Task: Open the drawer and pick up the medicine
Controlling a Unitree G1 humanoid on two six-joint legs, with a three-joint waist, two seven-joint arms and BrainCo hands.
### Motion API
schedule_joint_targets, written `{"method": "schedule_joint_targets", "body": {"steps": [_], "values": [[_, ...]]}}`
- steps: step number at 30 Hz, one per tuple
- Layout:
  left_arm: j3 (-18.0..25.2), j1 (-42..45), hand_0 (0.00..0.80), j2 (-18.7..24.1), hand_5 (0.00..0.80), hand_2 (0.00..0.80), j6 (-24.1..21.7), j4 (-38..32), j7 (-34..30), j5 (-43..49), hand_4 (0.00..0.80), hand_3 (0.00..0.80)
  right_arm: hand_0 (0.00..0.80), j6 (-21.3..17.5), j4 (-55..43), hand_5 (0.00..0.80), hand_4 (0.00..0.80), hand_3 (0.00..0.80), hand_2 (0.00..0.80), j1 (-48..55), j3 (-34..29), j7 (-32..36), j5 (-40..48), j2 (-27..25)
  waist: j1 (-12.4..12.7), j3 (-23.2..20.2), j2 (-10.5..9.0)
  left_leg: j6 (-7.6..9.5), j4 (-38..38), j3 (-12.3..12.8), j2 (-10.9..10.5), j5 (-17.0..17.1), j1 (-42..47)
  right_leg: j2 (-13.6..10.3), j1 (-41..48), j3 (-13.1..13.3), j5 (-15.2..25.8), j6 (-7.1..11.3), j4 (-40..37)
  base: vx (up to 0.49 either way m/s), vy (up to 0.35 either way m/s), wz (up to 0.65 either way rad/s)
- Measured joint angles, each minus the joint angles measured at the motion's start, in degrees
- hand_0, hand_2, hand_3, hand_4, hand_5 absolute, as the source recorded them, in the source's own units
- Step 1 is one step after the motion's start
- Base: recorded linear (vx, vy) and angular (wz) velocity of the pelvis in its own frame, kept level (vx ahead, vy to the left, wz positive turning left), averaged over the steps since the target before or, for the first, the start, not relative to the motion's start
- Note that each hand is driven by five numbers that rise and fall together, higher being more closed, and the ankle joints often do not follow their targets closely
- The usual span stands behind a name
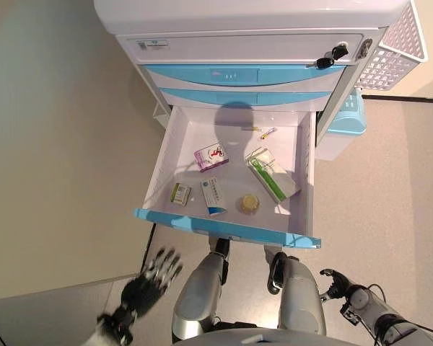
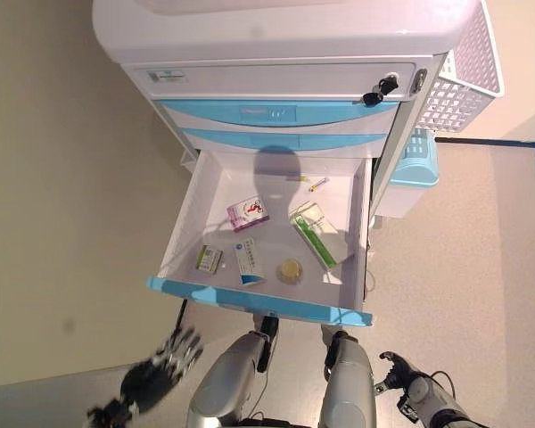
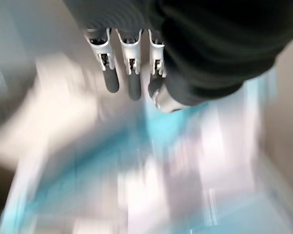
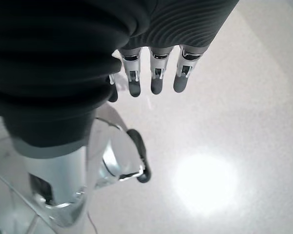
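Drawer (image 1: 202, 216) pulled open, left robot hand (image 1: 151, 281) below it — fingers spread, right robot hand (image 1: 337, 282) low — relaxed, empty.

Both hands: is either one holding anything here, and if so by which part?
Nothing is held. The left hand and the right hand hang open below the open drawer; the medicine boxes lie inside it, untouched.
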Motion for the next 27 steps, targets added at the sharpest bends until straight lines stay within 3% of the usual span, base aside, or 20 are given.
{"method": "schedule_joint_targets", "body": {"steps": [1, 2, 3, 6, 7, 13, 16, 19, 20, 22, 27], "values": [[0.5, 0.2, 0.637, -1.4, 0.637, 0.637, -1.1, 3.0, 0.1, 1.4, 0.637, 0.637, 0.0, 0.0, -1.2, 0.0, 0.0, 0.0, 0.0, 0.2, 0.0, -0.3, 0.2, -0.2, 0.0, -0.4, 0.12, 0.05, 0.0, 0.0, 0.0, 0.0, 0.1, -0.1, -0.2, -0.1, 0.0, 0.02, 0.0, 0.003, -0.011, 0.08], [0.2, -0.2, 0.536, -2.6, 0.536, 0.536, -2.6, 6.6, 1.5, 4.5, 0.536, 0.536, 0.0, 0.0, -2.1, 0.0, 0.0, 0.0, 0.0, 0.3, 0.0, -0.7, 0.8, -0.3, -0.2, -0.4, -0.19, 0.06, 0.1, 0.0, -0.1, 0.0, -0.1, -0.2, -0.2, -0.2, 0.0, 0.08, 0.0, -0.005, -0.011, 0.08], [-0.2, -0.7, 0.0, -3.5, 0.0, 0.0, -3.2, 11.0, 3.1, 8.5, 0.0, 0.0, 0.0, 0.0, -2.6, 0.0, 0.0, 0.0, 0.0, 0.4, 0.0, -1.2, 1.2, -0.2, -0.2, -0.4, -0.94, 0.06, 0.1, -0.1, -0.1, 0.1, -0.4, -0.2, -0.2, -0.3, 0.0, 0.19, 0.0, -0.005, -0.011, 0.12], [0.1, -2.7, 0.0, -6.3, 0.0, 0.0, -4.7, 18.5, 4.5, 20.2, 0.0, 0.0, 0.0, 0.0, -3.6, 0.0, 0.0, 0.0, 0.0, 1.0, -0.2, -2.2, 3.0, -0.2, -0.4, -0.6, -1.91, 0.6, -0.1, -0.9, -0.3, 0.5, -1.4, -0.4, -0.3, -1.3, -0.1, 0.02, -0.6, -0.017, -0.003, 0.31], [2.1, -7.8, 0.0, -9.9, 0.0, 0.0, -6.1, 29.5, 5.1, 27.9, 0.0, 0.0, 0.0, 0.0, -3.6, 0.0, 0.0, 0.0, 0.0, 1.3, -0.9, -2.2, 4.3, 0.0, -0.4, -0.8, -2.04, 0.84, -0.3, -1.2, -0.4, 0.7, -1.8, -0.3, -0.3, -1.4, 0.0, 0.16, -0.9, 0.008, 0.008, 0.29], [2.4, -15.8, 0.0, -12.4, 0.0, 0.0, -8.9, 38.2, 6.3, 47.2, 0.0, 0.0, 0.0, -0.1, -1.6, 0.0, 0.0, 0.0, 0.0, 0.8, -2.1, -2.2, 6.2, 1.3, 0.0, -1.1, -4.48, 1.25, -0.9, -1.1, -0.7, 1.3, -2.8, -0.5, -0.7, -1.4, 0.2, 0.62, -2.0, 0.029, 0.03, 0.13], [6.2, -22.4, 0.0, -13.3, 0.0, 0.0, -11.3, 46.9, 8.2, 56.5, 0.0, 0.0, 0.0, -0.1, -0.7, 0.0, 0.0, 0.0, 0.0, 0.2, -3.2, -2.1, 6.8, 2.2, -0.8, -1.7, -5.33, 1.57, -1.7, -0.5, -0.5, 1.4, -1.6, -0.5, 0.9, -1.0, 1.1, 1.85, -3.9, 0.059, 0.049, -0.06], [7.6, -24.0, 0.0, -13.1, 0.0, 0.0, -12.9, 49.7, 10.0, 63.6, 0.0, 0.0, 0.0, -0.1, 0.0, 0.0, 0.0, 0.0, 0.0, 0.2, -3.7, -2.1, 6.8, 2.7, -1.9, -2.4, -6.22, 2.05, -2.6, 0.6, -0.4, 1.2, -0.4, -0.3, 1.9, -0.1, 1.9, 2.56, -5.7, 0.069, 0.042, -0.2], [7.6, -26.5, 0.0, -13.1, 0.0, 0.0, -13.0, 53.8, 11.2, 67.7, 0.0, 0.0, 0.0, 0.0, 1.9, 0.0, 0.0, 0.0, 0.0, 0.3, -4.7, -2.1, 6.9, 3.1, -2.0, -2.7, -6.18, 2.43, -3.6, 0.9, -0.4, 1.2, 1.3, -0.1, 3.5, 0.0, 2.3, 2.98, -7.0, 0.085, 0.056, -0.16], [8.0, -26.7, 0.0, -13.1, 0.0, 0.0, -13.5, 53.6, 12.9, 73.0, 0.0, 0.0, 0.0, 0.0, 2.1, 0.0, 0.0, 0.0, 0.0, 2.2, -6.8, -2.1, 7.3, 3.0, -3.1, -4.3, -6.32, 3.04, -4.8, 1.7, -0.4, 1.3, 2.4, -0.2, 4.7, 0.4, 3.0, 3.54, -9.1, 0.105, 0.057, -0.13], [9.0, -27.0, 0.0, -13.8, 0.0, 0.0, -14.0, 54.2, 14.6, 76.1, 0.0, 0.0, 0.0, 0.0, 3.6, 0.0, 0.0, 0.0, 0.0, 4.9, -10.0, -2.1, 9.0, 2.9, -3.3, -7.4, -6.54, 3.85, -7.6, 3.2, -0.4, 1.3, 6.5, 0.1, 8.3, 1.4, 4.3, 4.18, -12.7, 0.073, 0.025, -0.15]]}}
